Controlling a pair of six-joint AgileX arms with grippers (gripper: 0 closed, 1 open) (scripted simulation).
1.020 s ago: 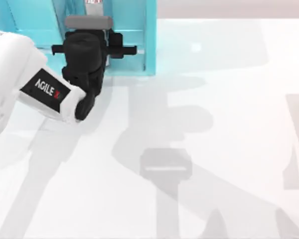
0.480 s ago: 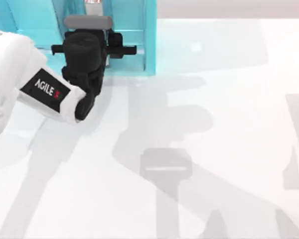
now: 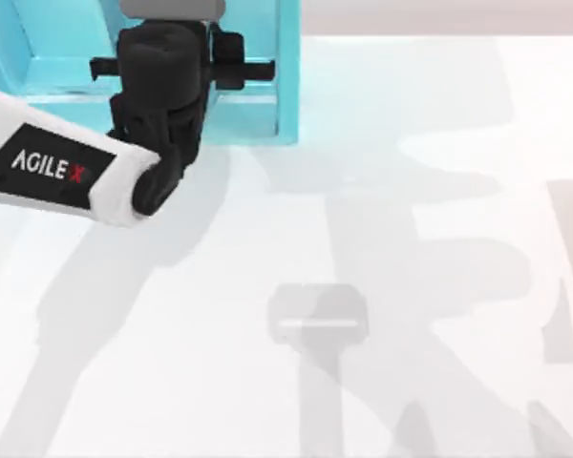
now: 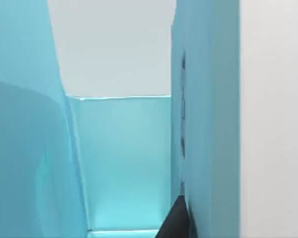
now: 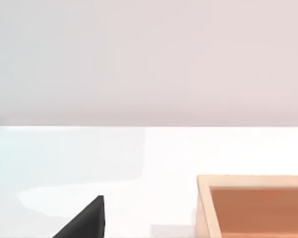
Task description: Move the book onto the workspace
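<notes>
The left gripper (image 3: 177, 19) reaches into the turquoise shelf (image 3: 288, 72) at the far left edge of the table, its black wrist between the shelf's upright walls. Whether its jaws are open or closed cannot be told. In the left wrist view a turquoise wall (image 4: 206, 124) stands close beside a dark fingertip (image 4: 176, 220). The book cannot be made out. The glossy white workspace (image 3: 382, 286) lies broad and bare in front of the shelf

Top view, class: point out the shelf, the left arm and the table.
shelf (image 3: 288, 72), top view, on its right wall.
left arm (image 3: 48, 170), top view, on its white link by the lettering.
table (image 3: 439, 105), top view, on a bare white part.
</notes>
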